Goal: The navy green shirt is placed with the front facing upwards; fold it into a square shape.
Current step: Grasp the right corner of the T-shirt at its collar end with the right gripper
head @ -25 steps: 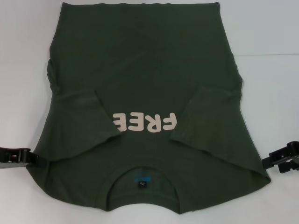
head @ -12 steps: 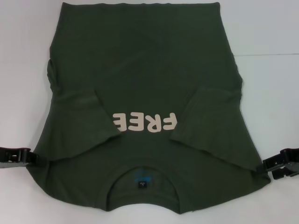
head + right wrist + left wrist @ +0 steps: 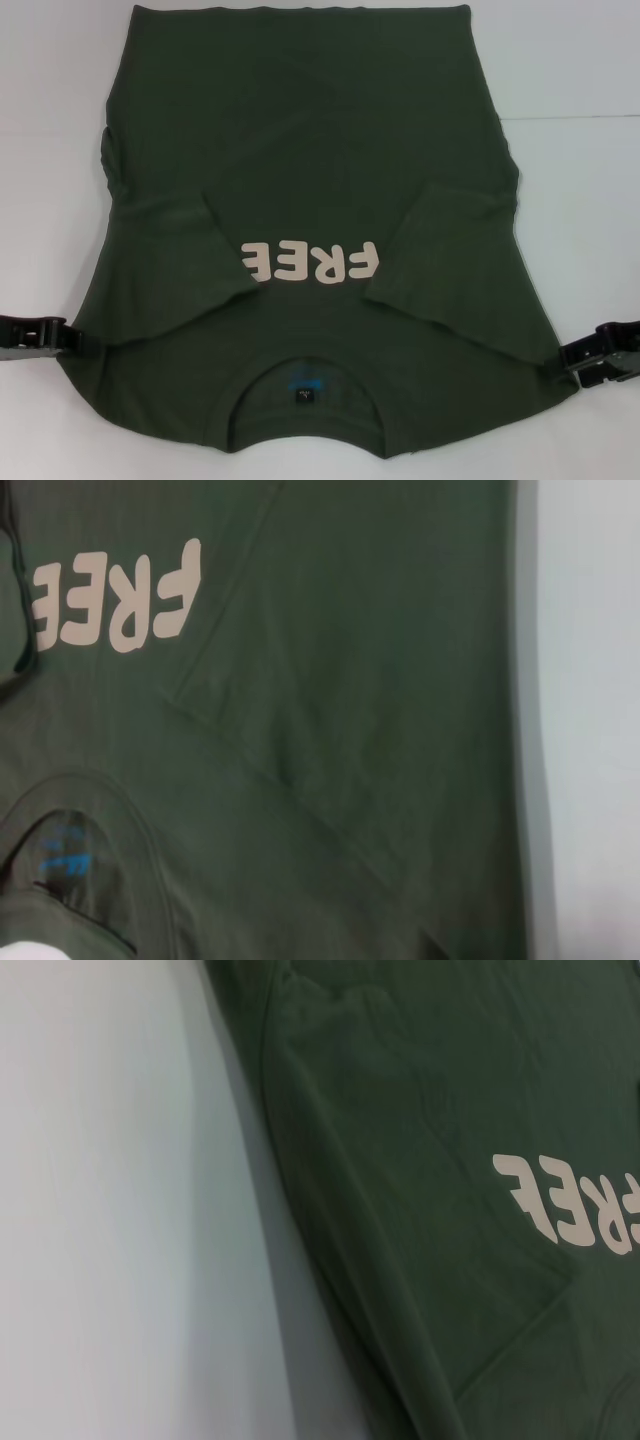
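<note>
The navy green shirt (image 3: 310, 150) lies flat, front up, with its collar and dark label (image 3: 303, 396) nearest me. Both short sleeves are folded inward, flanking the cream "FREE" lettering (image 3: 312, 262). My left gripper (image 3: 66, 340) rests low at the shirt's left shoulder edge. On the opposite side, my right gripper (image 3: 574, 358) sits at the right shoulder edge. The left wrist view shows the shirt (image 3: 430, 1110) and its side edge against the table. In the right wrist view I see the shirt (image 3: 350, 680), the lettering (image 3: 115, 605) and the collar (image 3: 70, 850).
The white table (image 3: 580, 150) shows on both sides of the shirt. The hem reaches the far edge of the head view. Nothing else lies on the surface.
My right gripper has dropped lower and edged in toward the shirt's right shoulder. The left gripper and the shirt have not moved.
</note>
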Action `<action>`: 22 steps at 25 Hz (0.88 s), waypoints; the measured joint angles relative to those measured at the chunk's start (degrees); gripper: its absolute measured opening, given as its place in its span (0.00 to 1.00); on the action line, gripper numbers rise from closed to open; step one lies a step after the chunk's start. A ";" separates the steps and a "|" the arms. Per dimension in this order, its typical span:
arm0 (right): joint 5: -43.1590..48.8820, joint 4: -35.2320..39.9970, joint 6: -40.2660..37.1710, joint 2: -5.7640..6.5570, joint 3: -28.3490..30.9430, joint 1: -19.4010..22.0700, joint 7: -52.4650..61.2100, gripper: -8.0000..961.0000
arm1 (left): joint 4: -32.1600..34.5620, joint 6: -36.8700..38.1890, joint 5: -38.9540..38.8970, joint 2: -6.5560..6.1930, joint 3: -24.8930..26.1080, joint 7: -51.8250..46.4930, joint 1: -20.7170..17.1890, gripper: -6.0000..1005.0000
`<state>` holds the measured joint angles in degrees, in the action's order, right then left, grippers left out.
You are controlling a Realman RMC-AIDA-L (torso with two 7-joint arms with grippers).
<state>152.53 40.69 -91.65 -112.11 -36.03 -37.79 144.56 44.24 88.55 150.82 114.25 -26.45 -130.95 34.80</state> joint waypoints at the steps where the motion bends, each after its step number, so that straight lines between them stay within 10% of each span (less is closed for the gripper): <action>1: -0.04 -0.06 0.02 -0.04 0.00 0.00 -0.04 0.67 | -0.02 0.00 0.00 0.00 0.00 0.00 0.02 0.04; 22: -0.36 -1.05 0.58 -0.66 0.36 -0.12 -0.83 0.67 | -0.02 -0.24 0.00 0.00 0.00 0.00 0.17 0.05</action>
<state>152.17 39.64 -91.07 -112.77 -35.67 -37.92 143.72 44.21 88.31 150.82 114.25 -26.45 -130.95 34.98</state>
